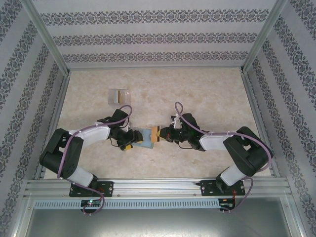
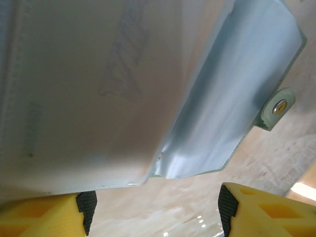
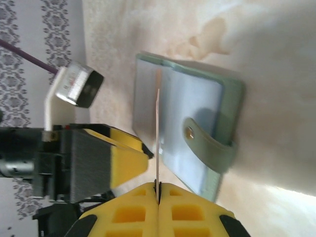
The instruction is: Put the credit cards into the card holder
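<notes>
Right wrist: right fingers (image 3: 187, 210) pinched on credit card (image 3: 157, 133), edge-on, short axis straight out from tips, far end at open card holder (image 3: 197, 98); left fingers (image 2: 247, 212) spread wide, holder just past tips.

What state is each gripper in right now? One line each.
Left gripper: open, fingers apart at the card holder's edge.
Right gripper: closed on a credit card.

- card holder (image 3: 197, 113): matt sage-green cover, leather-like; inner sleeves (image 2: 98, 98) smooth, glossy clear plastic; strap snap (image 2: 280, 106) shiny metal
- credit card (image 3: 158, 128): thin, stiff, seen edge-on
- right gripper (image 3: 158, 186): fingers (image 3: 128, 215) matt yellow plastic
- table (image 1: 207, 94): smooth, marble-look, faint sheen
- frame rail (image 1: 158, 185), table's near edge: brushed metal
</notes>
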Available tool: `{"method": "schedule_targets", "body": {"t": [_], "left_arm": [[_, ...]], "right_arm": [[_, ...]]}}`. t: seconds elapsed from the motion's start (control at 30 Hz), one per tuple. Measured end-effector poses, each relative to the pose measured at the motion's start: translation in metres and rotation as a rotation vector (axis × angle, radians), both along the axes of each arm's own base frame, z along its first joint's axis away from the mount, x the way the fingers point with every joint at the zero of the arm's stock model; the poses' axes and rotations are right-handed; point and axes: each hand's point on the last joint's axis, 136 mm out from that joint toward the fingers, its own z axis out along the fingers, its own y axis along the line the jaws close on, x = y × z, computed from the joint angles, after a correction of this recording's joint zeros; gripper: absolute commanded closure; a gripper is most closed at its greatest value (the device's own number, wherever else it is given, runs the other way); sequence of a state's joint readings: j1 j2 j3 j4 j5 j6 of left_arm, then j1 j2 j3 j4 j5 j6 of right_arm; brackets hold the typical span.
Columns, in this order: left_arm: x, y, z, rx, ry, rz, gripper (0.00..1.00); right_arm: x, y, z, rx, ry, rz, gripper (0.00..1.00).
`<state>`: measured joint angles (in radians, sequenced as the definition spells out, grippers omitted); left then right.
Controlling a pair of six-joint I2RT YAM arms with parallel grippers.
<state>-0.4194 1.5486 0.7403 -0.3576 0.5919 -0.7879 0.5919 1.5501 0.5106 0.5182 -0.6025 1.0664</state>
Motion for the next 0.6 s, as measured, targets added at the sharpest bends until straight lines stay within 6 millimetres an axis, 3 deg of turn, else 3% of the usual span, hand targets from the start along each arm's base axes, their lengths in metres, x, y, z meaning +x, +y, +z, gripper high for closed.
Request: {"method": "schedule_targets", "body": {"t": [0.13,0.37,0.47,0.6], "left_arm": [[0.004,-0.021,0.001,-0.002,0.009,-0.008,0.32],[0.014,-0.059,0.021,-0.080,-0.079,-0.072,0.31],[0.026,-0.055,0.048,-0.107,-0.159,-0.051,0.31],[0.046,-0.030,0.087,-0.118,-0.282,0.040,0.30]], "right_arm": [[-0.002,-0.020,-0.007,-0.073,0.004,-0.029,1.00],[-0.004,-0.032,0.006,-0.174,-0.076,-0.016,1.00],[-0.004,-0.025,0.011,-0.205,-0.103,0.010,1.00],[0.000,0.004,0.019,-0.220,-0.152,0.066,1.00]]}}
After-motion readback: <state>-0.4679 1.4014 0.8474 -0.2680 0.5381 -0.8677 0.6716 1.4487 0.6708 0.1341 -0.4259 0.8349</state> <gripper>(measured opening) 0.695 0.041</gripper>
